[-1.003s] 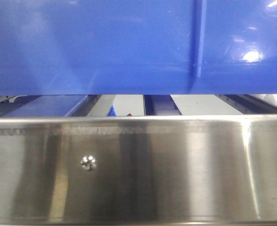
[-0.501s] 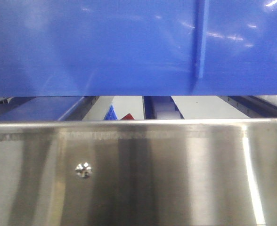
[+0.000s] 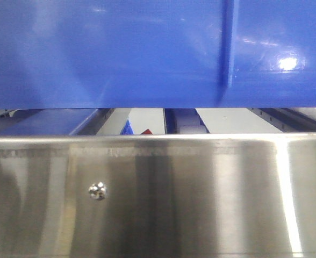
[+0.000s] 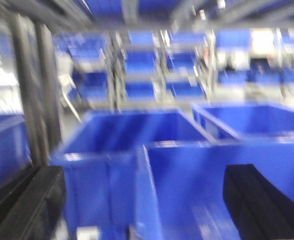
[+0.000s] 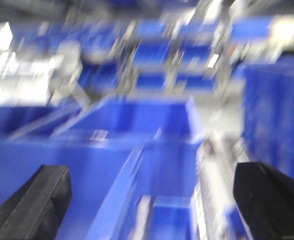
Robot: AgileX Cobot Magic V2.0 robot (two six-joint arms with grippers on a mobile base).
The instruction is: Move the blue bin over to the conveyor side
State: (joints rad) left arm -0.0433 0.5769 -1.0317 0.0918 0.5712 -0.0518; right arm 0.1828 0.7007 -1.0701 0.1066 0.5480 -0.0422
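The blue bin (image 3: 120,54) fills the upper half of the front view, its glossy wall and one vertical rib very close to the camera. The left wrist view is blurred: my left gripper (image 4: 144,205) is open, its black fingers (image 4: 27,200) wide apart, with a blue bin's rim and wall (image 4: 197,185) between and beyond them. Equally blurred, my right gripper (image 5: 152,205) is open, its fingers (image 5: 32,200) far apart over blue bin walls (image 5: 87,170). I cannot tell whether either gripper touches a bin. The conveyor is out of view.
A stainless steel panel (image 3: 201,193) with a screw (image 3: 97,190) spans the lower front view, just below the bin. Rails and small blue and red bits show in the gap. Racks with several more blue bins (image 4: 137,75) stand behind, and a dark post (image 4: 29,85) stands at left.
The front view has shifted slightly: the panel's screw slid a little left and down, and a second screw at the left edge has left the picture. The bin wall stays close.
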